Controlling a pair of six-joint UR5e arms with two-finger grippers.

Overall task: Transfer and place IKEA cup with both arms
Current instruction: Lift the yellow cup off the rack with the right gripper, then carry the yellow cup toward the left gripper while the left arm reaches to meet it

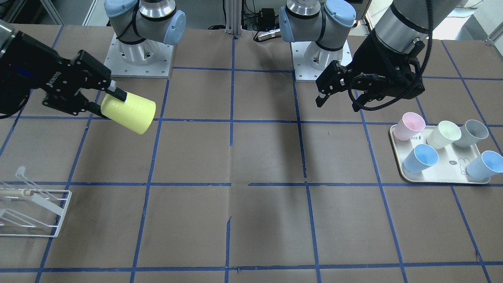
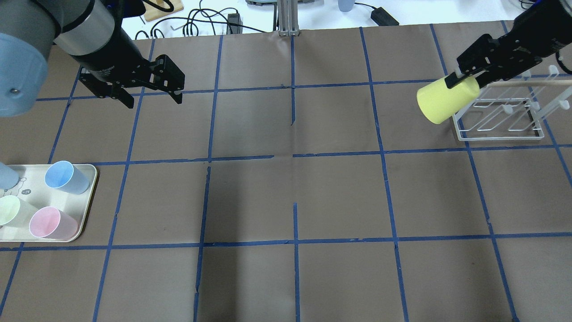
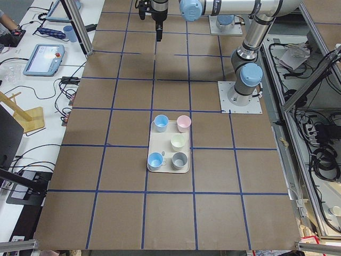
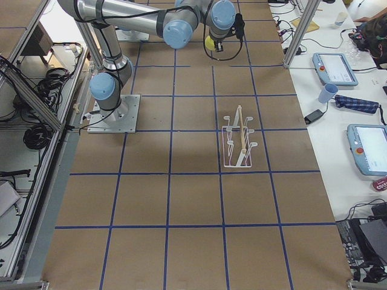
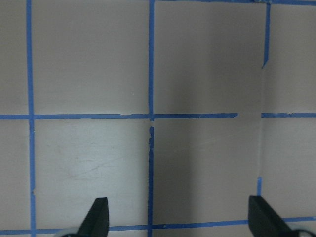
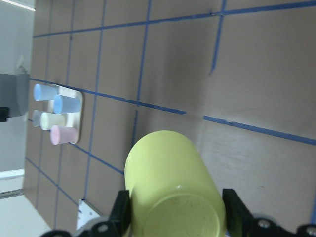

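Over the worktop's (image 2: 295, 197) right half, the right end effector (image 1: 112, 104) grips the IKEA cup (image 1: 131, 110), held aloft on its side, short of the white rack (image 2: 500, 120). The left end effector (image 2: 154, 102) hangs open and empty, well apart. Judged: pick-up done; 2 steps left, transfer and placement.

The IKEA cup (image 1: 131, 112) is coloured a bright lemon yellow. The left gripper (image 2: 154, 102) and the right gripper (image 1: 109, 104) are finished in black. The arms (image 1: 399, 21) are clad in silver-grey, with joint caps (image 1: 175, 27) in light blue. The table (image 1: 251, 157) is covered in brown paper, on which a grid is marked in blue tape (image 1: 232, 94). The tray (image 1: 436, 175) is tinted off-white and printed with small dark drawings. On it are seen a pink cup (image 1: 409, 125), a pale cream-yellow cup (image 1: 444, 134), a grey cup (image 1: 470, 133), a light blue cup (image 1: 420, 158) and a second light blue cup (image 1: 484, 165). The wire rack (image 1: 64, 213) is painted white, and its rod (image 1: 15, 193) is left in pale wood.
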